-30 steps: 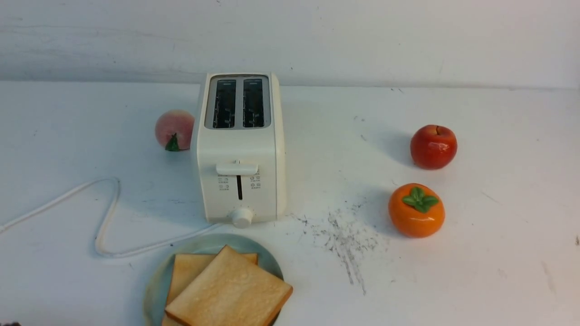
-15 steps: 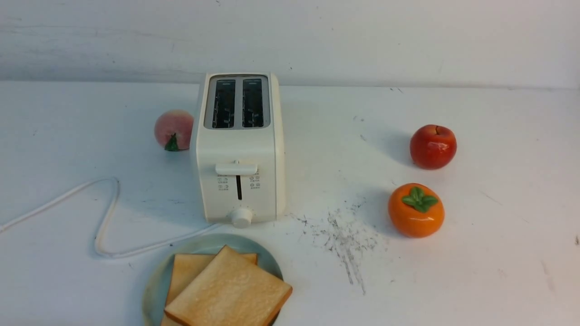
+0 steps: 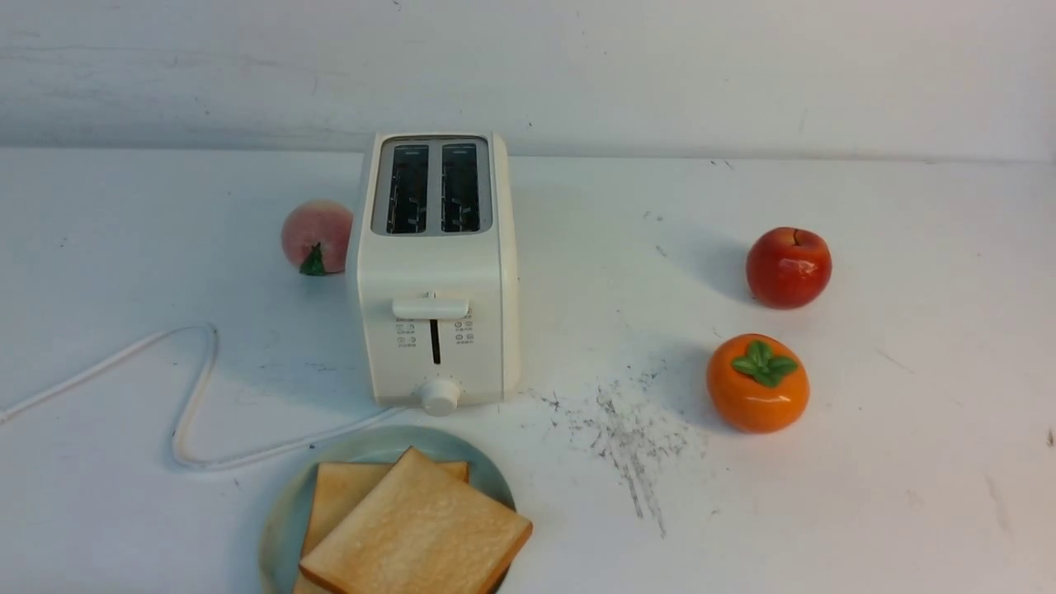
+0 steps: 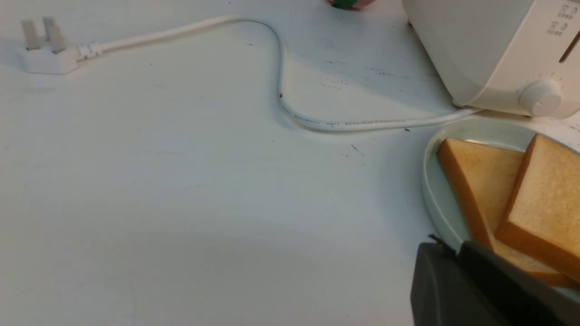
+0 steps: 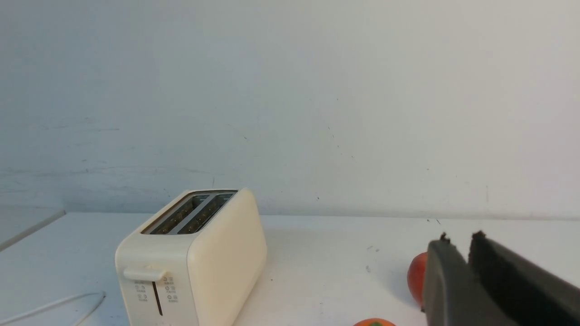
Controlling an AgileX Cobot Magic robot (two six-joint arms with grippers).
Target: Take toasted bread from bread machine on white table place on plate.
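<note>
Count: two toasted bread slices [image 3: 417, 528] on one plate [image 3: 285, 516]; one bread machine [image 3: 436, 272], slots empty.
My left gripper [image 4: 457, 253] and right gripper [image 5: 462, 246] sit nearly closed, holding nothing.

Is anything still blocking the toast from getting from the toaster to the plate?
Nothing visible blocks it. Both slices of toasted bread already lie overlapping on the plate, just in front of the toaster, whose slots look empty. The peach, apple and persimmon sit off to the sides.
</note>
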